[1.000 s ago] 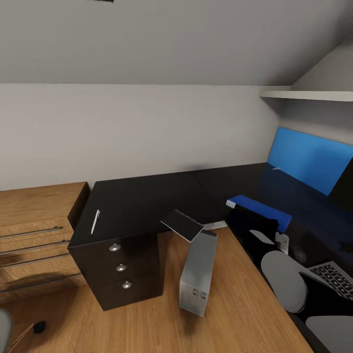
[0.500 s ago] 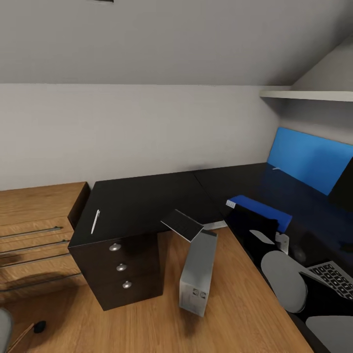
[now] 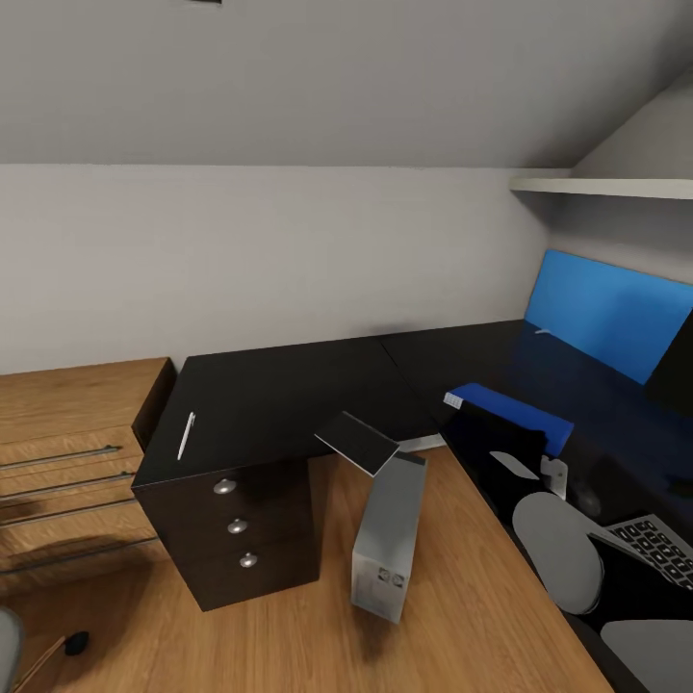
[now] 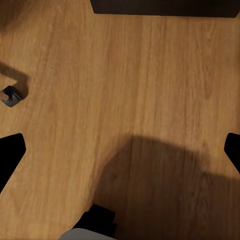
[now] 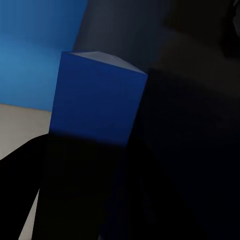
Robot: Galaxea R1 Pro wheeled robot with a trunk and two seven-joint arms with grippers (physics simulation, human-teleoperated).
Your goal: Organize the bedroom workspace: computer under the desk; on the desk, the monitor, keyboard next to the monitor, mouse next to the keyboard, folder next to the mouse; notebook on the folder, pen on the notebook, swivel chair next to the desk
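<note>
Three silver knobs point(image 3: 236, 526) ran down the black drawer unit at the left end of the desk point(image 3: 289, 385), with a wooden chest of drawers point(image 3: 67, 452) standing just beside it at nine o'clock. On the glossy top above the knobs lay the pen point(image 3: 187, 435), thin and white, close to the front edge. Toward three o'clock from the pen, the notebook point(image 3: 357, 443) sat tilted, its near corner jutting past the desk edge above the computer point(image 3: 389, 535), a grey tower standing on the wooden floor point(image 3: 452, 616) in the angle of the L. Farther toward three o'clock the folder point(image 3: 510, 412) lay on the right wing of the desk, bright blue, with the right gripper point(image 3: 505, 452) a dark mass over its near end; in the right wrist view the folder point(image 5: 97, 100) stood directly ahead of the fingers, but whether they pinched it could not be told. At the lower right edge, around four o'clock, a corner of the keyboard point(image 3: 659, 544) showed behind the robot's grey arm. The blue back panel point(image 3: 606, 313) rose at two o'clock. In the left wrist view the left gripper point(image 4: 120, 150) hung spread wide over bare floor point(image 4: 125, 75)
</note>
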